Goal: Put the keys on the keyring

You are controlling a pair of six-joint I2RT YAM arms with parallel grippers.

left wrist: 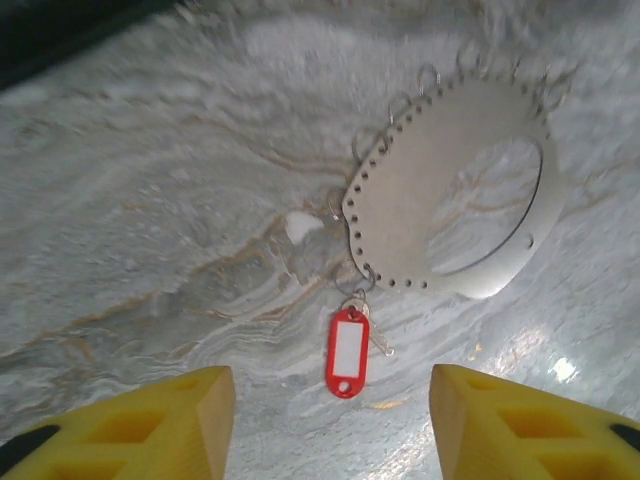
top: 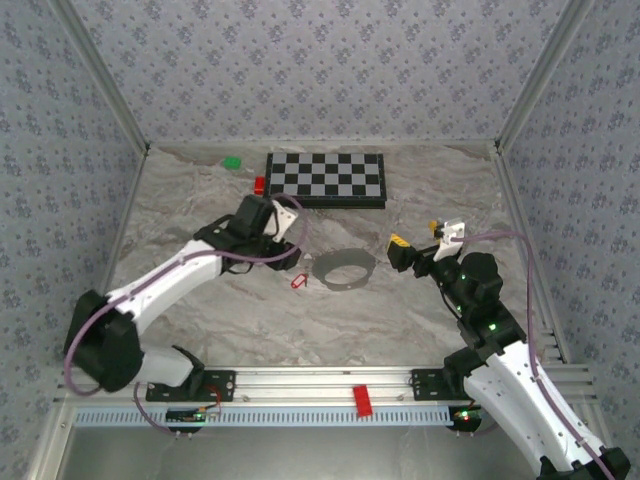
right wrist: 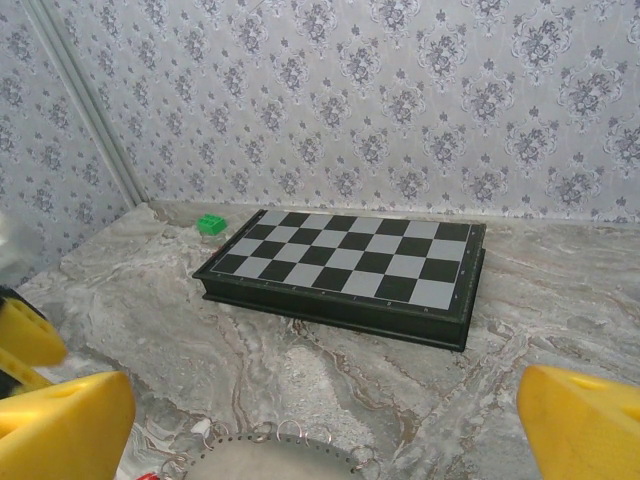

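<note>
The left gripper (left wrist: 330, 425) hangs with its yellow jaws parted and empty. The keys (left wrist: 347, 352), a small red tag with a white centre, lie just beyond the gap at twelve o'clock, long axis running twelve to six. The tag's far end meets the rim of the grey keyring (left wrist: 400, 200), which spreads toward one o'clock. The right gripper (right wrist: 325, 420), wide open and empty, looks farther off.

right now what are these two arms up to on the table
The left gripper hovers open above the red key tag, holding nothing. The tag lies on the table touching the edge of the grey keyring, possibly hooked on; I can't tell. The right gripper hangs open beside the ring, also empty.
</note>
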